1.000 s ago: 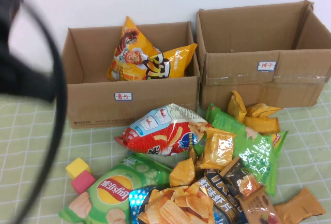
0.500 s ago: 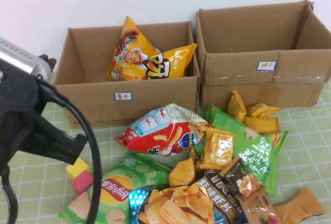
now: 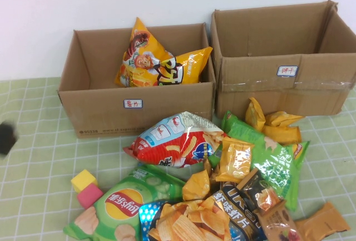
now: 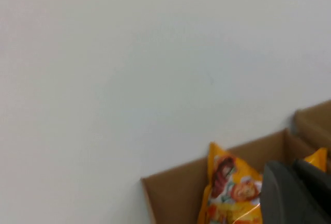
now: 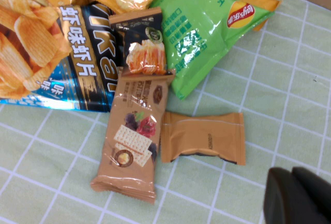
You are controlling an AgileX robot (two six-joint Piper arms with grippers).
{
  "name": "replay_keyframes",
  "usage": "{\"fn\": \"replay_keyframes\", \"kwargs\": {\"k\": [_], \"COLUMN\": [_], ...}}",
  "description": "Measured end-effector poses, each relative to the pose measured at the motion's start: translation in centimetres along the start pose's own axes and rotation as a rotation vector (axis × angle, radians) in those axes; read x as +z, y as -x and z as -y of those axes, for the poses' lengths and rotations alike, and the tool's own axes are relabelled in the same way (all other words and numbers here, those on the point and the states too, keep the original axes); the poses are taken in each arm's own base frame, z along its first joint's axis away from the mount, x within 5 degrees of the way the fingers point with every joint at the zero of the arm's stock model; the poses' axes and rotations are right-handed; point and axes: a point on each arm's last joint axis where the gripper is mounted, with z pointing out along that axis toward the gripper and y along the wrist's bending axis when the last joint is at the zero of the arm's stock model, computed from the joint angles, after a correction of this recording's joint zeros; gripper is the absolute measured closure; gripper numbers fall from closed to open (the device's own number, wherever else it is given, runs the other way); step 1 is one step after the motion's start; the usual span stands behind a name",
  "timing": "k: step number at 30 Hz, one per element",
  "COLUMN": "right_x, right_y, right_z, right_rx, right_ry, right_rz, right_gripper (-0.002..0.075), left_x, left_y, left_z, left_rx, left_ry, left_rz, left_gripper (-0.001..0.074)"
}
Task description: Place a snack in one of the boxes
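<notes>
Your right gripper (image 5: 297, 198) is clenched on nothing and hangs over the green checked cloth (image 5: 62, 182). Just beside it lies a small orange packet (image 5: 202, 137). Beyond that packet, touching it, lies a brown wafer bar (image 5: 133, 140), and their long axes cross almost squarely. Your left gripper (image 4: 295, 193), also clenched and empty, points toward the left box (image 3: 136, 102), which holds one yellow bag (image 3: 158, 63). The right arm is nearer to this loose pile, I think, and the right box (image 3: 286, 88) stands behind it
</notes>
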Motion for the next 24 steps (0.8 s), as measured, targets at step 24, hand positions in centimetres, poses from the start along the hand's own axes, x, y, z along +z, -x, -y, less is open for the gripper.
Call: {"fn": "replay_keyframes", "kwargs": {"k": [24], "right_x": [0.0], "right_y": [0.0], "right_z": [0.0], "right_rx": [0.0], "right_ry": [0.0], "right_rz": [0.0], "right_gripper": [0.0728], "left_x": [-9.1], "left_y": [-12.1], "left_z": [-1.5], "left_rx": [0.019], "left_ry": [0.223], "left_rz": [0.156], "left_gripper": [0.0736]}}
